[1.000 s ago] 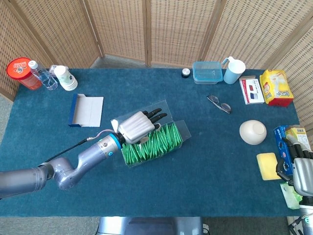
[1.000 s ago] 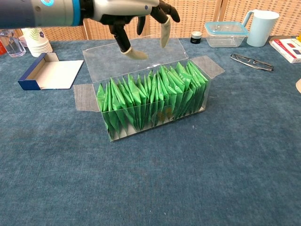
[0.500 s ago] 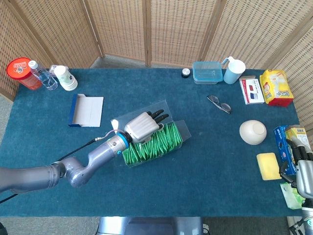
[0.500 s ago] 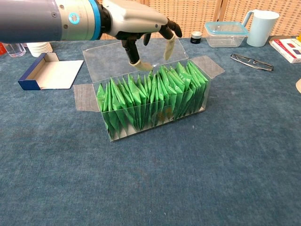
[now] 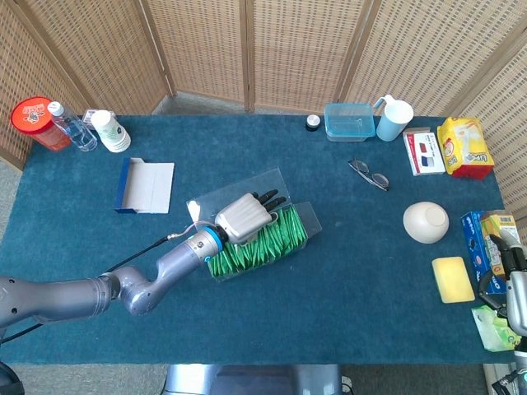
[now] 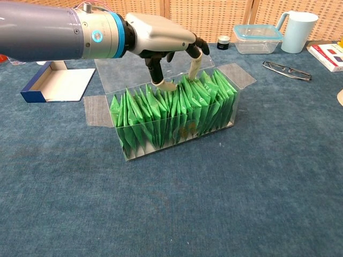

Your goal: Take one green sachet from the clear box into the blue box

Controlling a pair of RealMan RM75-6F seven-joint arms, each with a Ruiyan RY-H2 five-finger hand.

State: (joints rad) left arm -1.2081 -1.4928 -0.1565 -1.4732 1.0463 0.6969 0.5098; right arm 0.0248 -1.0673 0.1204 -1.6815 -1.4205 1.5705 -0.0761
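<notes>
The clear box sits on the blue worktop, packed with upright green sachets. The left robot hand hangs directly over the box – fingers spread and pointing down, tips touching the sachet tops, nothing pinched. The blue box lies well left of the clear box. The right robot hand rests far right of the clear box – its state cannot be told.

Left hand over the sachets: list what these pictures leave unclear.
- Head view: the left hand covers the green sachets under it, hiding any contact.
- Chest view: its fingertips reach the sachet tops; a pinch cannot be told.
- Head view: the right hand is cut by the frame edge.
</notes>
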